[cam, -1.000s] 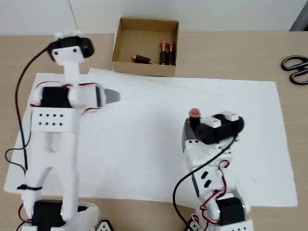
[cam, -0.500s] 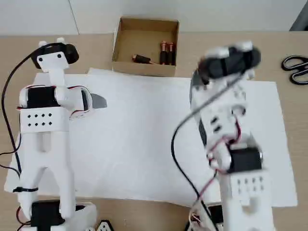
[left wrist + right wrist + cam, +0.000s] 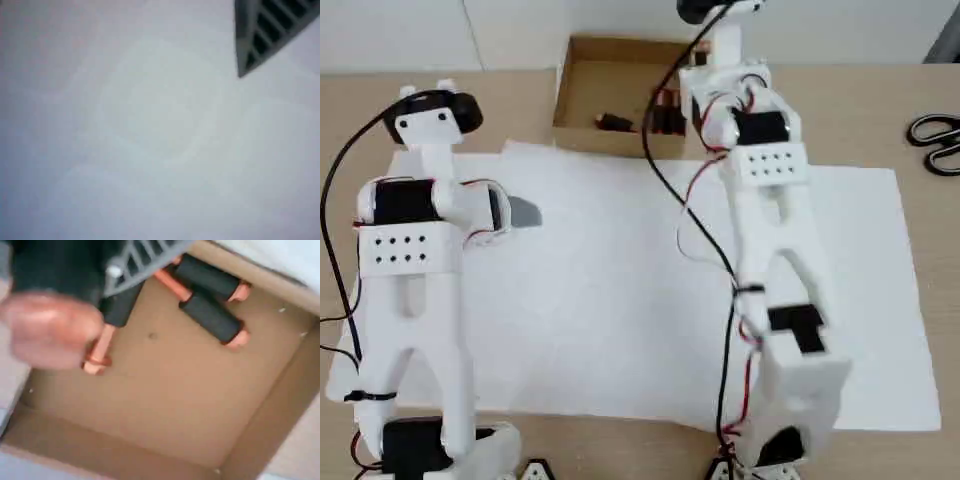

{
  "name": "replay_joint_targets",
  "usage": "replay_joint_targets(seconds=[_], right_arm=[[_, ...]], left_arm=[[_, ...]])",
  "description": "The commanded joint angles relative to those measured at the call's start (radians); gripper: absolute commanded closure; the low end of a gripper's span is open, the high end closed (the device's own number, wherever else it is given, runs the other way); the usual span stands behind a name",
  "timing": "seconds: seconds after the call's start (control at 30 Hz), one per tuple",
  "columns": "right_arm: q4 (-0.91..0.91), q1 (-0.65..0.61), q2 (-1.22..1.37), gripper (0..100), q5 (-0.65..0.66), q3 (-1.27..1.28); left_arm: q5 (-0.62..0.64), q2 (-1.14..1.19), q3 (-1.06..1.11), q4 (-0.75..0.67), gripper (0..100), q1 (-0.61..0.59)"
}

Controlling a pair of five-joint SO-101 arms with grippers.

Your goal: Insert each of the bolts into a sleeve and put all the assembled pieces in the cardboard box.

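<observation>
My right gripper [image 3: 692,78] hangs over the right side of the cardboard box [image 3: 563,95] at the back of the table. It is shut on an assembled piece: a black sleeve [image 3: 50,270] with the bolt's pink head [image 3: 47,330] blurred close to the camera, above the box floor [image 3: 165,405]. Three assembled pieces lie in the box: two side by side [image 3: 210,300] and one apart [image 3: 112,315]. From above they show as a pair [image 3: 665,112] and a single [image 3: 613,122]. My left gripper [image 3: 523,212] hovers over the white paper [image 3: 150,150], holding nothing.
A large white paper sheet [image 3: 620,300] covers most of the wooden table. Scissors [image 3: 935,140] lie at the far right edge. The right arm stretches across the paper's right half; the left arm stands over its left side.
The right arm has swung from the table's front to over the box, carrying the assembled piece. The left arm drew slightly left early on, then stayed still.
</observation>
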Motion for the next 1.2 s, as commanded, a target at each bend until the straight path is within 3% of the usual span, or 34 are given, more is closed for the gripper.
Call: replay_joint_targets(seconds=[0.0,0.37,0.83,1.17], right_arm=[[0.001,-0.016,0.214,99.5,0.006,-0.308],[0.001,-0.120,0.754,99.5,0.008,-0.905],[-0.054,-0.097,0.934,98.5,0.008,-0.993],[-0.054,-0.096,0.926,72.7,0.006,-0.994]], left_arm=[[-0.005,-0.043,-0.039,0.002,69,-0.003],[-0.005,-0.038,-0.039,-0.005,69,0.002],[-0.005,-0.037,-0.039,0.000,69,0.003],[-0.006,-0.037,-0.039,-0.002,69,0.003]])
